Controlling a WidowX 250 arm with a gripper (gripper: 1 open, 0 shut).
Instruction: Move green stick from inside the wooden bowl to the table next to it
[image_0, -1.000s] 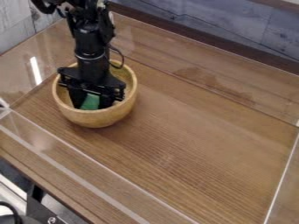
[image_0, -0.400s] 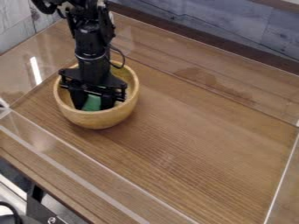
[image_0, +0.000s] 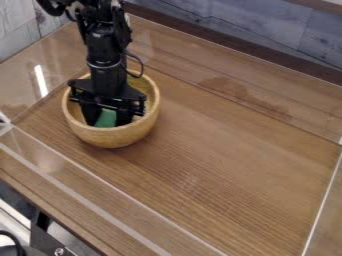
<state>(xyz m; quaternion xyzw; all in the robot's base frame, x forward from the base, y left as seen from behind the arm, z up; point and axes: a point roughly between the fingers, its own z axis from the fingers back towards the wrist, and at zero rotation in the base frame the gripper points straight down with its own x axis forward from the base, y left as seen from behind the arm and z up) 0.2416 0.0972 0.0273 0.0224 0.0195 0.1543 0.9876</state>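
Observation:
The wooden bowl (image_0: 123, 132) sits at the left of the table (image_0: 227, 150). Inside it lies the green stick (image_0: 103, 117), only partly visible between the black fingers. My gripper (image_0: 106, 112) points straight down into the bowl, its fingers standing on either side of the stick and shut on it. The rest of the stick is hidden by the fingers and the bowl's near wall.
Clear acrylic walls (image_0: 160, 215) run around the table's edges. The arm (image_0: 100, 40) rises from the bowl toward the upper left. Bare tabletop lies to the right of the bowl and in front of it.

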